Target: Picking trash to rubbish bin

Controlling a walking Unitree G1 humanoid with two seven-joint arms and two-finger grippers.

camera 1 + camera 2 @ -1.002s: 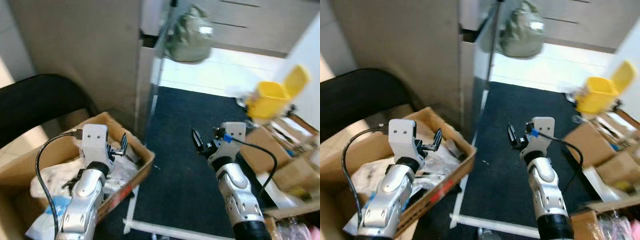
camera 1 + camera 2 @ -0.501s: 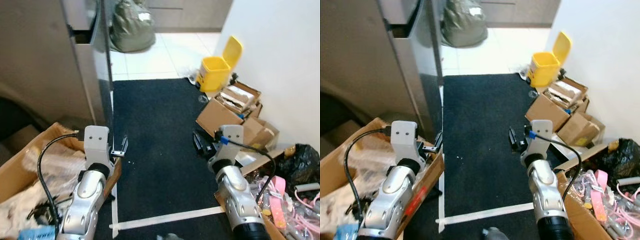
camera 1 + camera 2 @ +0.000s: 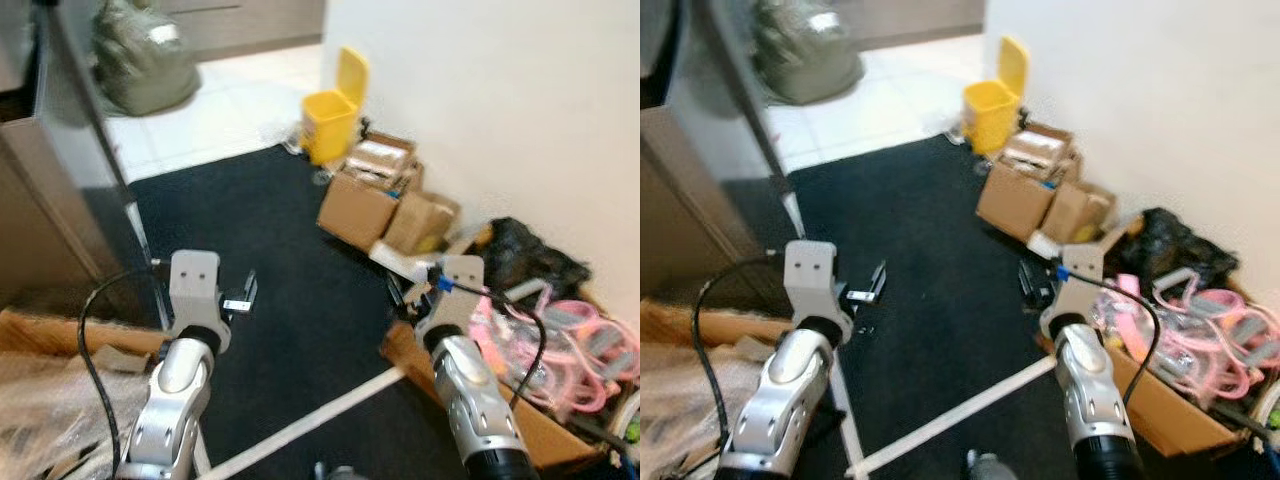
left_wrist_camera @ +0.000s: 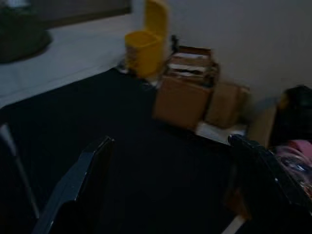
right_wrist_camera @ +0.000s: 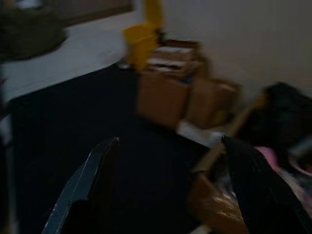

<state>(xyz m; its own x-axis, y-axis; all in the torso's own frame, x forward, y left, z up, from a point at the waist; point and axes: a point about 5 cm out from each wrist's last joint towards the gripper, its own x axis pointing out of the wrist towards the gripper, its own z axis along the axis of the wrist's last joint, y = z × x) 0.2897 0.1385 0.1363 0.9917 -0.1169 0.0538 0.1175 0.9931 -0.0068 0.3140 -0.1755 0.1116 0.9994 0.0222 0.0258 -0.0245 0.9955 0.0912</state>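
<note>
**Bin's way over by the wall**

Both grippers, left (image 4: 165,190) and right (image 5: 170,190), are hanging spread wide and empty over the dark mat (image 3: 250,240). The yellow rubbish bin (image 3: 330,115) is sitting lid-up beside cardboard boxes (image 3: 385,195).

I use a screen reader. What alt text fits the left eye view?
Both grippers, left and right, hang open and empty over a dark carpet. A yellow bin with raised lid stands by the wall, beside cardboard boxes.

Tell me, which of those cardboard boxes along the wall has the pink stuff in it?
The open box nearest the robot, just by its right arm, holds the pink tangle. The boxes beside the yellow bin hold none.
</note>
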